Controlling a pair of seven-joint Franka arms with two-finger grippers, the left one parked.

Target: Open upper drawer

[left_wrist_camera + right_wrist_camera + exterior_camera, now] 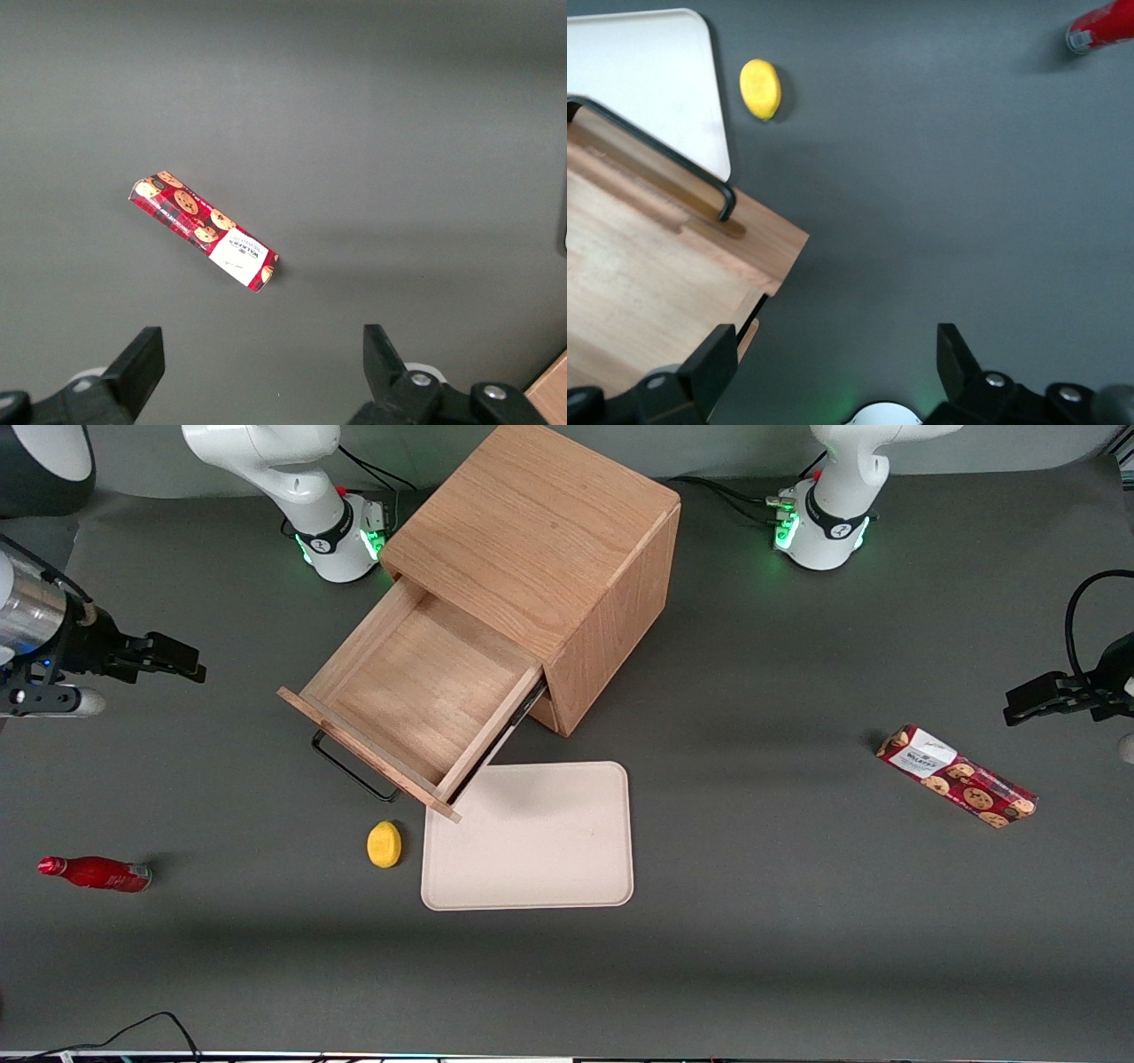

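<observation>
Beige tray and yellow lemon-like piece are lying nearest the front camera, with the upper drawer standing pulled well out of the wooden cabinet just above them, its black bar handle overhanging the tabletop and its inside showing empty. Gripper is hovering well off toward the working arm's end, fingers spread wide and holding nothing. Judging by this, the opening is looking done, nothing obvious left.

Front view overhead; right wrist shares upper drawer, tool.
</observation>
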